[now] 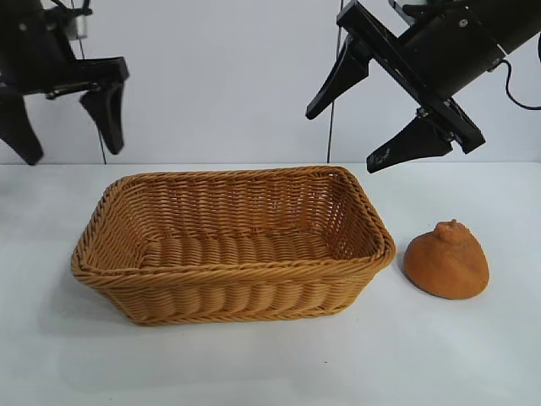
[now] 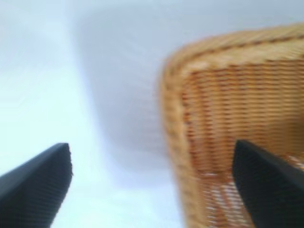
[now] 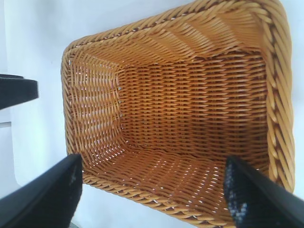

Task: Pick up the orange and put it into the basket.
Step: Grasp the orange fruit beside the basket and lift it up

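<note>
The right gripper (image 1: 380, 110) hangs open above the basket's (image 1: 228, 275) right end, gripping nothing. At its 5 o'clock the orange (image 1: 446, 260) sits on the table (image 1: 473, 355) just beside the basket, stem bump up (no writing shows). The basket's long axis runs 9 to 3. The left gripper (image 1: 63, 123) hangs open at 10 o'clock.

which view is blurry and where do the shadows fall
Left wrist view: soft and out of focus, the basket weave smeared. Right wrist view: sharp, every strand of the weave distinct. Exterior view: even light, faint shadows on the table below the basket and around the orange; both end effectors, left and right, hang open above.
</note>
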Action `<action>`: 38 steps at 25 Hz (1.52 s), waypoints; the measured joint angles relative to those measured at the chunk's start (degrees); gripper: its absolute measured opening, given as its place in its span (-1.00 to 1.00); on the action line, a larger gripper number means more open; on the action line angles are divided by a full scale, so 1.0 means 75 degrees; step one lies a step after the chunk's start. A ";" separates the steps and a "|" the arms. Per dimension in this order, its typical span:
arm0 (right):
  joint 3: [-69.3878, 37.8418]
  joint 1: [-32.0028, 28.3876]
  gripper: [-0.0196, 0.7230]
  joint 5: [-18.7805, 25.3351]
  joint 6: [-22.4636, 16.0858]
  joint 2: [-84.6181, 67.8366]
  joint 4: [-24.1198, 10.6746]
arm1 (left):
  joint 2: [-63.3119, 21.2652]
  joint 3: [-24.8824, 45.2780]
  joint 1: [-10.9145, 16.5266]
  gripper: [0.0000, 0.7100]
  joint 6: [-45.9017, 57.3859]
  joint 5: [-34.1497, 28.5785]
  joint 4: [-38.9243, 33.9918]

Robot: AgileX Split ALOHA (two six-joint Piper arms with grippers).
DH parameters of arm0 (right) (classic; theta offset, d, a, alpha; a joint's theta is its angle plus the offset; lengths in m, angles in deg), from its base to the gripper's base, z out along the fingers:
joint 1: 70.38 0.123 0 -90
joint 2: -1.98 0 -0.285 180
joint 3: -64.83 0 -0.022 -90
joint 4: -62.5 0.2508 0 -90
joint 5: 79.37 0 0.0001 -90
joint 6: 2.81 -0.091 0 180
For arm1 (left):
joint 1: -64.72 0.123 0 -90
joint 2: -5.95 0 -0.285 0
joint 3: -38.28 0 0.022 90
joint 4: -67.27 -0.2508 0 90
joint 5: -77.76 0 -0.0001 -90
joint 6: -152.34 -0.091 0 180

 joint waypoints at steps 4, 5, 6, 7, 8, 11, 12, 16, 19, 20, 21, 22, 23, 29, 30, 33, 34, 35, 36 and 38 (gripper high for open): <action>0.0000 -0.0122 0.56 0.0211 -0.0051 0.0000 -0.0143 | -0.0066 0.0045 -0.0030 0.83 -0.0068 -0.0234 0.0066; 0.0000 -0.0200 0.56 0.0248 -0.0071 0.0000 -0.0151 | -0.0157 0.0147 -0.0071 0.83 -0.0131 -0.0234 0.0093; 0.0000 -0.0309 0.56 0.0329 -0.0083 0.0000 -0.0170 | -0.0296 0.0291 -0.0136 0.83 -0.0221 -0.0244 0.0107; 0.0000 -0.0431 0.56 0.0386 -0.0088 0.0000 -0.0193 | -0.0473 0.0431 -0.0206 0.83 -0.0285 -0.0251 0.0132; 0.0000 -0.0558 0.56 0.0472 -0.0099 0.0000 -0.0233 | -0.0640 0.0616 -0.0251 0.83 -0.0327 -0.0251 0.0140; 0.0014 -0.0904 0.56 0.0761 -0.0115 0.0000 -0.0483 | -0.1321 0.1240 -0.0304 0.83 -0.0420 -0.0266 0.0151; 0.0021 -0.1011 0.56 0.0856 -0.0117 0.0000 -0.0613 | -0.1591 0.1489 -0.0304 0.83 -0.0420 -0.0266 0.0054; 0.0029 -0.1190 0.56 0.0978 -0.0309 0.0000 -0.1397 | -0.2770 0.2503 -0.0304 0.83 -0.0420 -0.0266 -0.0237; 0.0029 -0.1190 0.56 0.0970 -0.0594 0.0000 -0.2074 | -0.3717 0.3288 -0.0304 0.83 -0.0420 -0.0266 -0.0246; 0.0029 -0.1190 0.56 0.0970 -0.0675 0.0000 -0.2248 | -0.4042 0.3572 -0.0304 0.83 -0.0420 -0.0274 -0.0246; 0.0029 -0.1190 0.56 0.0970 -0.0756 0.0000 -0.2457 | -0.4367 0.3815 -0.0304 0.83 -0.0420 -0.0274 -0.0246; 0.0029 -0.1190 0.56 0.0970 -0.0840 0.0000 -0.2653 | -0.4641 0.4118 -0.0304 0.83 -0.0420 -0.0274 -0.0246; 0.0029 -0.1190 0.56 0.0962 -0.0905 0.0000 -0.2788 | -0.4969 0.4432 -0.0304 0.83 -0.0420 -0.0274 -0.0246; 0.0029 -0.1190 0.56 0.0892 -0.1050 0.0000 -0.2998 | -0.7114 0.6406 -0.0304 0.83 -0.0420 0.0111 -0.0246; 0.0029 -0.1190 0.56 0.0875 -0.1050 0.0000 -0.3002 | -0.7540 0.6743 -0.0304 0.83 -0.0420 0.0211 -0.0246; 0.0029 -0.1190 0.56 0.0827 -0.1050 0.0000 -0.3008 | -0.8737 0.7575 -0.0304 0.83 -0.0420 0.0645 -0.0216; 0.0029 -0.1190 0.56 0.0809 -0.1050 0.0000 -0.3008 | -0.9149 0.7829 -0.0304 0.83 -0.0420 0.0806 -0.0143; 0.0029 -0.1190 0.56 0.0800 -0.1050 0.0000 -0.3008 | -0.9561 0.8025 -0.0304 0.83 -0.0420 0.0929 -0.0093; 0.0029 -0.1190 0.56 0.0797 -0.1050 0.0000 -0.3008 | -0.9903 0.8240 -0.0304 0.83 -0.0420 0.1003 -0.0010; 0.0029 -0.1190 0.56 0.0789 -0.1050 0.0000 -0.3008 | -1.0671 0.8540 -0.0304 0.83 -0.0420 0.0960 0.0178</action>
